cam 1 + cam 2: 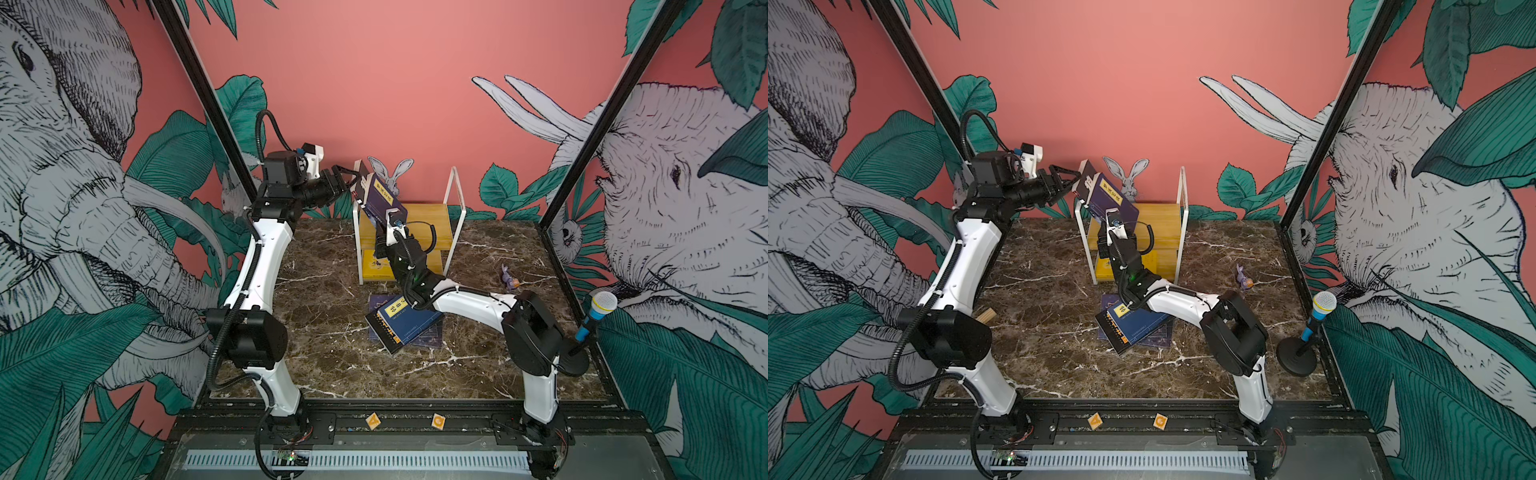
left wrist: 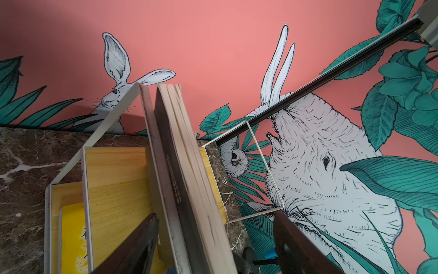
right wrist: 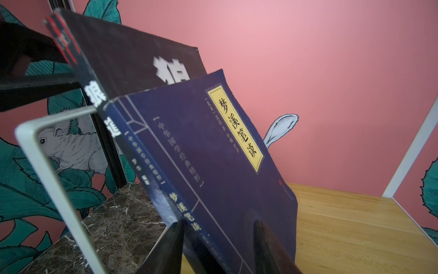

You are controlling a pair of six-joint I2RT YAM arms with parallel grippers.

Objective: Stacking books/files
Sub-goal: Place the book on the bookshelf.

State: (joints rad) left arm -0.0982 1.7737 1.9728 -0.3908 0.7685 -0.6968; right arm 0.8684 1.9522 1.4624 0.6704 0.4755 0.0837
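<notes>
right gripper (image 3: 218, 223) before half-hidden navy book (image 3: 213, 154)

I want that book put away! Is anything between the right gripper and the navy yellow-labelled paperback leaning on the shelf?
Nothing visible: the right gripper straddles the lower edge of the navy yellow-labelled paperback.

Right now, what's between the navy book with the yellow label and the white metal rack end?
A black paperback with white characters leans between that navy book and the white metal rack end, seen in the right wrist view.

Left end effector (image 2: 215, 214) and right end effector (image 3: 218, 227) gape.
</notes>
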